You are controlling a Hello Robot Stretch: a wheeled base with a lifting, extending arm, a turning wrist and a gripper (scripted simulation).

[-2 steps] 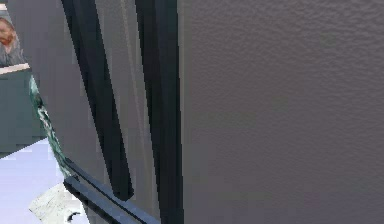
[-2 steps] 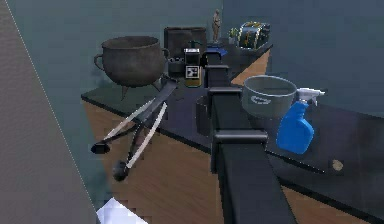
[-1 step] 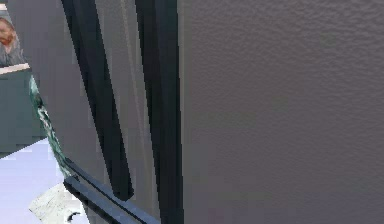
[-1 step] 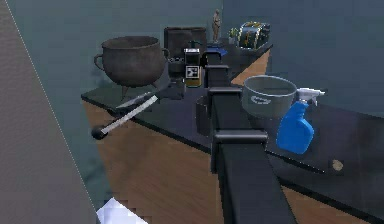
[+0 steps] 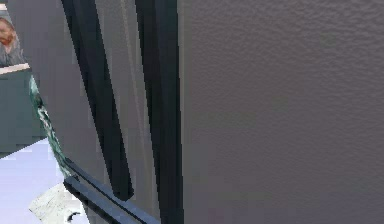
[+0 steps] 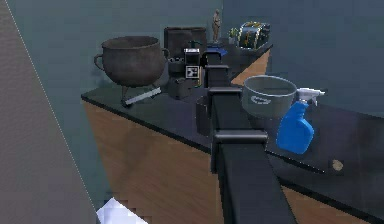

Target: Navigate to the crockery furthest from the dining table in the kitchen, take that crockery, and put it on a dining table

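Note:
In the arm side view a dark countertop (image 6: 150,112) with a wooden front carries a large dark round pot with handles (image 6: 130,60) at its left end. A grey bowl-like vessel (image 6: 268,97) stands to the right of my arm (image 6: 245,165). The arm reaches out over the counter to its two white markers (image 6: 192,56). My gripper (image 6: 172,84) lies just left of them, beside the dark pot and above a flat silver utensil (image 6: 142,95). With the counter and these things behind it, I cannot tell whether it holds anything.
A blue spray bottle (image 6: 297,125) stands right of the arm, with a small brown lump (image 6: 340,165) past it. A black appliance (image 6: 185,38), a small statue (image 6: 216,25) and a box (image 6: 250,35) sit at the back. A grey panel with dark upright bars (image 5: 240,110) stands close in the forward view.

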